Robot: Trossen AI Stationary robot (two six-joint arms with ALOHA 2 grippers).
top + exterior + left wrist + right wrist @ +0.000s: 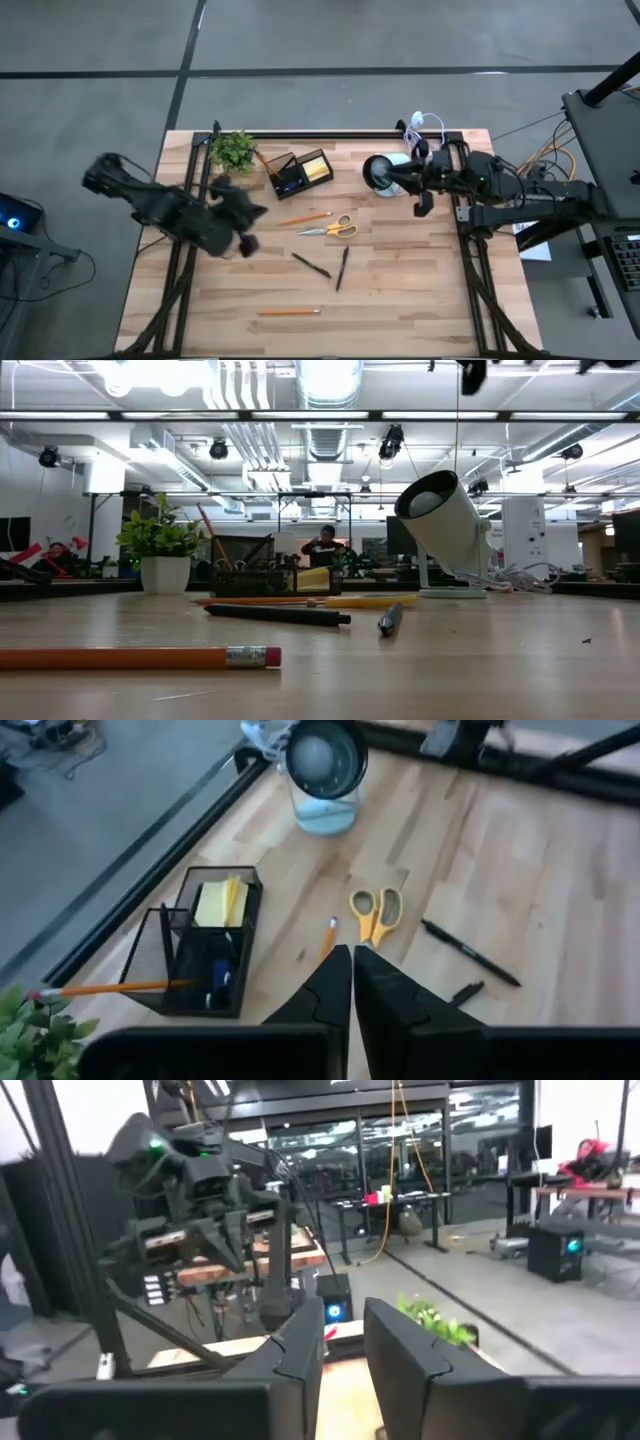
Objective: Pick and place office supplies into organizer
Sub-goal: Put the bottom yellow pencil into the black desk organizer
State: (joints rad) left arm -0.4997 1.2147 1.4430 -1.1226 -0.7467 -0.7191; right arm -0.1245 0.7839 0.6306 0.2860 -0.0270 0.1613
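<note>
1. Landmark: black wire-mesh organizer [298, 172]. Already inside: yellow sticky-note block [220, 903] and one orange pencil [105, 988].
2. Still loose on the wooden table [420, 290]: yellow-handled scissors [330, 229] and another pencil [304, 217] near the organizer; two dark pens [311, 265] and a third pencil [288, 312] farther off.
3. We judge the task barely started.
4. Left gripper [351, 975]: fingers together, empty, hovering near the organizer.
5. Right gripper [345, 1342]: fingers apart, empty, well apart from it.

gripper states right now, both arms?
Left gripper: shut, holding nothing, above the table near the plant.
Right gripper: open, empty, raised by the lamp.
</note>
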